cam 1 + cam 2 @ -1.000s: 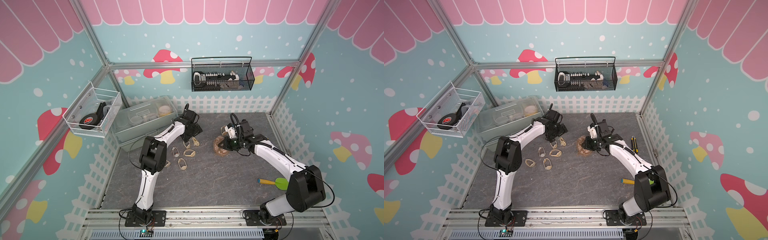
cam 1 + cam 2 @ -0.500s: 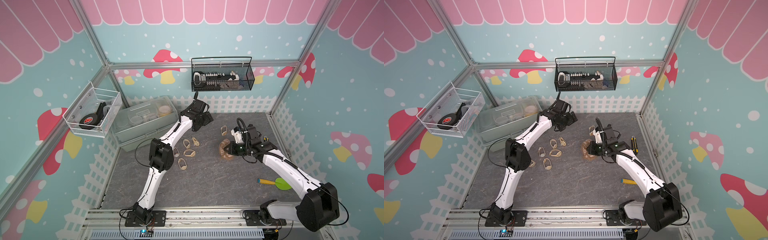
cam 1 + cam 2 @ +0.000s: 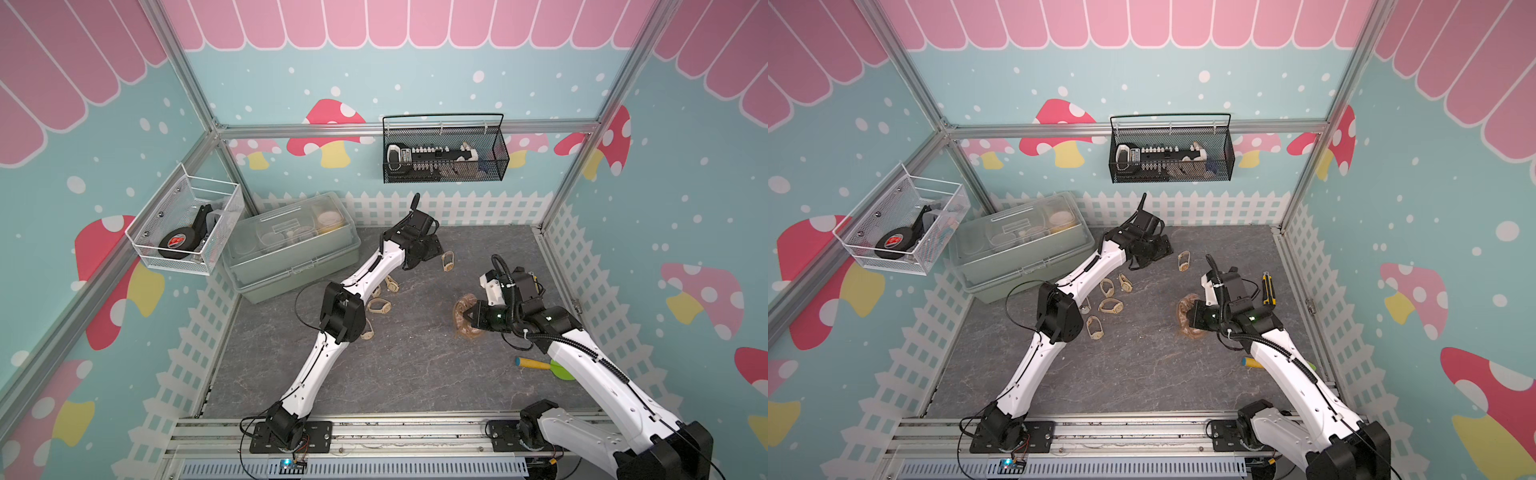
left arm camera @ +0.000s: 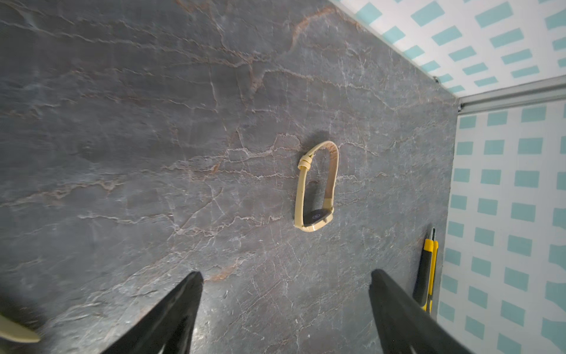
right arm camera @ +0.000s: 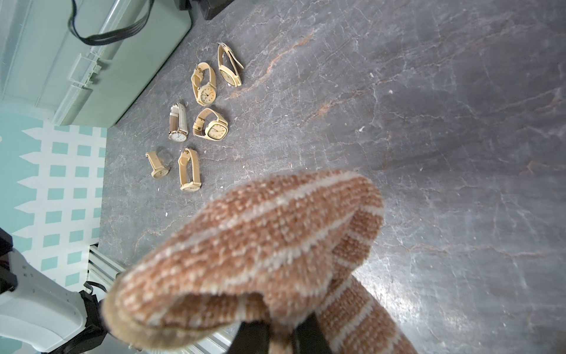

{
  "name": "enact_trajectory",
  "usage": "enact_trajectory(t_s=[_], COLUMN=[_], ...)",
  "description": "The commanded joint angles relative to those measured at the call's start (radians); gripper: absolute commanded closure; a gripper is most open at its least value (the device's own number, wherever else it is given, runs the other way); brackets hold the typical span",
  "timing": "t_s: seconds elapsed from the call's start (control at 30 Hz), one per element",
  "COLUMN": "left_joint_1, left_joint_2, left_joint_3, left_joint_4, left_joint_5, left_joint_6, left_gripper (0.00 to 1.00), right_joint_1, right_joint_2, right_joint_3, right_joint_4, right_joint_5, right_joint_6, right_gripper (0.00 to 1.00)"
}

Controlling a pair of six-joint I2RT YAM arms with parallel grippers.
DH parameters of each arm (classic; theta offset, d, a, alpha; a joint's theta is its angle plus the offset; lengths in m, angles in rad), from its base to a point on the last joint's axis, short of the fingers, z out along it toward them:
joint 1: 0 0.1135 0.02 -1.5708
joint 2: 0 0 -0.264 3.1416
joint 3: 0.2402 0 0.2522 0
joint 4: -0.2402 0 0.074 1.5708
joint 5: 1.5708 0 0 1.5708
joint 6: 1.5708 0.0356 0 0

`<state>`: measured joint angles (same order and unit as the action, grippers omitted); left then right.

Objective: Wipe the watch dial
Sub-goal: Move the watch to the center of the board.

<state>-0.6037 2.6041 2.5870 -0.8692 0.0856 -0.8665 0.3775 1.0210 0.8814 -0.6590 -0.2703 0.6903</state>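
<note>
Left pincer (image 4: 284, 274): jaws spread wide and empty, poised above the worktop (image 4: 153, 122) just short of a beige-strapped watch (image 4: 332, 171) lying on its side, apart from six other watches (image 5: 216, 130). Right pincer (image 5: 280, 332): clamped on a brown striped cloth (image 5: 260, 239). Step judged: fetching the watch; next move calls for closing on the strap so the dial (image 4: 315, 217) faces the cloth.

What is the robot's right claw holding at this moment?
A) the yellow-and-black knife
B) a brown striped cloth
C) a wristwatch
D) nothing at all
B: in the right wrist view, the right gripper is closed on a bunched fold of the brown striped cloth.
</note>
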Motion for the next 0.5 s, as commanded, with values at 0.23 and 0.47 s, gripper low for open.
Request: enact_trajectory(t_s=[0.23,0.47], left_joint_1=[-0.042,-0.037], left_joint_2=[0.109,0.171], left_joint_3=[0.045,0.095], left_joint_4=[0.106,0.163], left_joint_5=[-0.033,-0.044], left_joint_6=[0.006,-0.033], left_gripper=[0.36,0.39], right_joint_1=[-0.006,-0.006], right_joint_2=[-0.086,-0.129], right_joint_3=[-0.035,-0.070], right_joint_4=[-0.116,-0.123], right_joint_5=[0.019,0.010], right_joint_6=[0.050,0.080], right_gripper=[1.00,1.00])
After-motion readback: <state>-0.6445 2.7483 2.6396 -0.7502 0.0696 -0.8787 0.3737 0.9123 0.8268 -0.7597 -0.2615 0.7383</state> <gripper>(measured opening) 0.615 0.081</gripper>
